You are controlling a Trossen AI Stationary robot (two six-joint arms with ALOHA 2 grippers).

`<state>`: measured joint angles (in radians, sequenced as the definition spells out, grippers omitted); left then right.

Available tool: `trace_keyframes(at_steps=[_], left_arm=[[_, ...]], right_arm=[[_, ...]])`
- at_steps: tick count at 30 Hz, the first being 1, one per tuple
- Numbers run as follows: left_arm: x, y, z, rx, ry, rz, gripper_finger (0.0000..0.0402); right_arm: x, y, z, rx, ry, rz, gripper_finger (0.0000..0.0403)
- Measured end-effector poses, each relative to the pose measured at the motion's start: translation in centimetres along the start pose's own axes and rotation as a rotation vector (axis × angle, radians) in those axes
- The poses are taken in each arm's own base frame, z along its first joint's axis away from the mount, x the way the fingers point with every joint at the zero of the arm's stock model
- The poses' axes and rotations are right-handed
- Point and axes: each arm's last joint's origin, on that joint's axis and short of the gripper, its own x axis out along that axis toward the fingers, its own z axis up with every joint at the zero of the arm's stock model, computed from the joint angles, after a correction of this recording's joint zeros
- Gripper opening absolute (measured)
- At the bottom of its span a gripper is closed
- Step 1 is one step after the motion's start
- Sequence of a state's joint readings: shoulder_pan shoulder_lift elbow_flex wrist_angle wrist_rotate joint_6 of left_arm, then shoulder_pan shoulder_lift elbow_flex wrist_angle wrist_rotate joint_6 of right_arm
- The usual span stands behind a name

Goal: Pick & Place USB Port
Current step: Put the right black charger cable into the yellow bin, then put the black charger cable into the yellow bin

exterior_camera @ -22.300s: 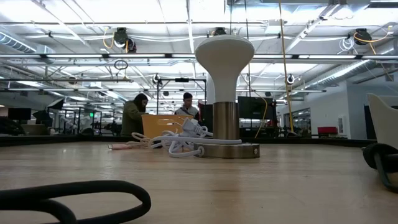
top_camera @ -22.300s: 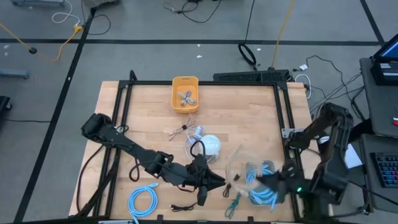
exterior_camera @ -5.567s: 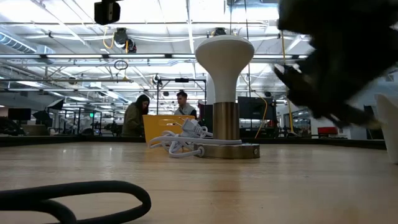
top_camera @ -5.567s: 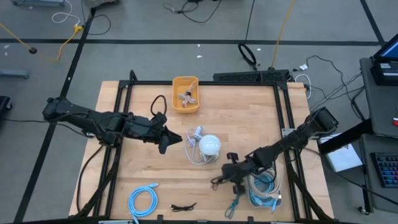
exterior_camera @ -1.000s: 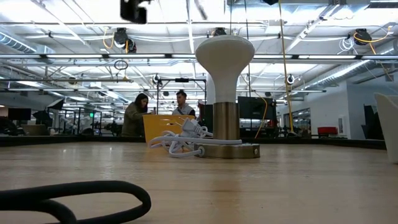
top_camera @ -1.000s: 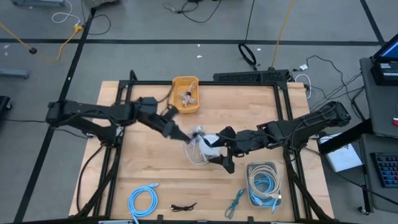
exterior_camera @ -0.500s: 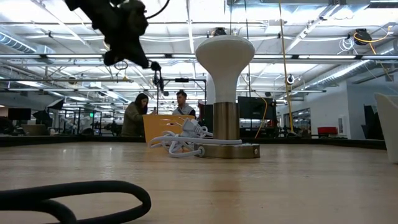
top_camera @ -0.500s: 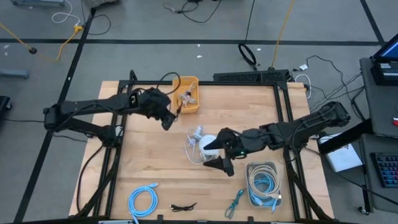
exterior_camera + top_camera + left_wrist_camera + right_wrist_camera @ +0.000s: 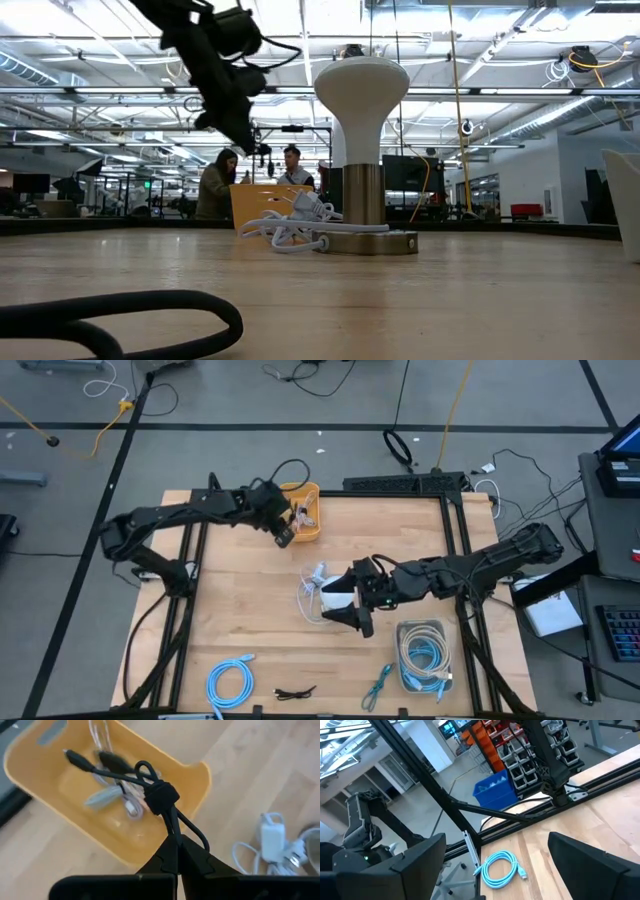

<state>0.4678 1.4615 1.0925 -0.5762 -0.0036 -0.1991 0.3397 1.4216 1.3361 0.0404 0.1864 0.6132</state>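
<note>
My left gripper (image 9: 285, 536) is over the near left edge of the yellow bin (image 9: 312, 530) at the table's far side, shut on a black USB cable (image 9: 159, 796) that is bundled with a strap. The bin (image 9: 50, 795) holds several pale cables and adapters. In the low view this gripper (image 9: 238, 122) is well above the table. My right gripper (image 9: 356, 616) stands open near the table's middle, next to the white round-headed stand (image 9: 338, 596). Nothing is between its fingers (image 9: 495, 870). My left gripper pinches the cable's loop (image 9: 173, 829) just below the strap between its two shut fingertips. The fingers slant down toward the right. The bundle sticks out past the fingertips, lifted clear above the bin, its plug ends (image 9: 75, 756) over the bin's inside.
A white charger with its cord (image 9: 314, 582) lies beside the white stand (image 9: 362, 150). A clear tub of coiled cables (image 9: 425, 655) is at the near right. A blue coil (image 9: 230, 682), a small black cable (image 9: 295, 692) and a teal cable (image 9: 378, 684) lie along the near edge.
My left gripper has carried the black cable from beside the white charger toward the table's far edge, up to the yellow bin, staying shut on it. The cable has stayed lifted clear.
</note>
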Motion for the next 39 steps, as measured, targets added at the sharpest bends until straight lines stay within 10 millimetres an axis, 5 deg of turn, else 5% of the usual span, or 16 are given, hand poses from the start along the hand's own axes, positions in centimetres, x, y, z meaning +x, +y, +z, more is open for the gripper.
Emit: trace_keyframes(at_steps=[6, 16, 29, 39], left_arm=[[1.6, 0.9, 2.6, 0.026, 0.044, 0.039, 0.0001], [5.0, 2.4, 1.9, -0.036, 0.189, 0.032, 0.0002], [5.5, 3.6, 1.9, -0.09, 0.194, 0.115, 0.0061], [5.7, 3.4, 3.5, -0.174, 0.047, -0.066, 0.0089]], right_arm=[[0.0, 0.0, 0.0, 0.002, 0.0, 0.0, 0.0343], [0.0, 0.0, 0.0, -0.007, 0.002, 0.003, 0.0343], [0.0, 0.0, 0.0, -0.016, 0.002, 0.003, 0.0343], [0.0, 0.0, 0.0, -0.02, 0.002, 0.004, 0.0343]])
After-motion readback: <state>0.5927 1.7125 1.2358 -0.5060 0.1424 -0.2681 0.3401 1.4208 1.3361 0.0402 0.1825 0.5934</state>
